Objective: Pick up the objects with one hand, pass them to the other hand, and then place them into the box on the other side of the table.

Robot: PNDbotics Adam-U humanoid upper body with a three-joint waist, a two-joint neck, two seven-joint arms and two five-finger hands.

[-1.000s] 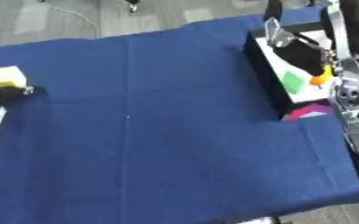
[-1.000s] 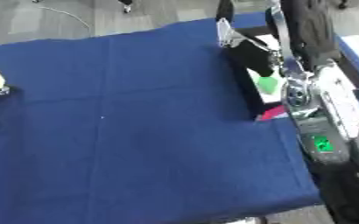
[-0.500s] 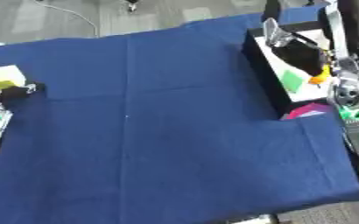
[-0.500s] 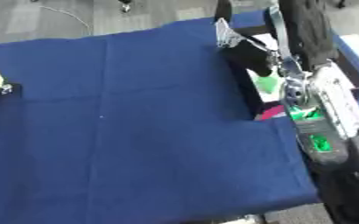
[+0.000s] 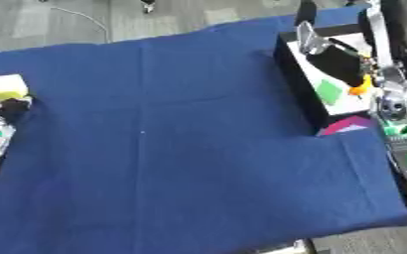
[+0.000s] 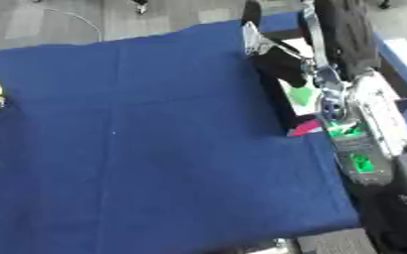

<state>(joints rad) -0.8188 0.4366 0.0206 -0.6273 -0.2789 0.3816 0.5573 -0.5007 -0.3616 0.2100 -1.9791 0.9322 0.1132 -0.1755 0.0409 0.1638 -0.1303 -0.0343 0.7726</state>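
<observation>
One right hand [image 5: 342,62] is held high above box [image 5: 298,82], fingers' state can't tell; yellow block [image 5: 8,87] far left.

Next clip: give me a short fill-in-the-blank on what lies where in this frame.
1. The table is covered by a ____ cloth.
2. The yellow block sits near the table's ____ edge.
3. Inside the box lies a flat ____ piece.
4. The box stands on the robot's ____ side.

Missing words: blue; left; green; right
</observation>
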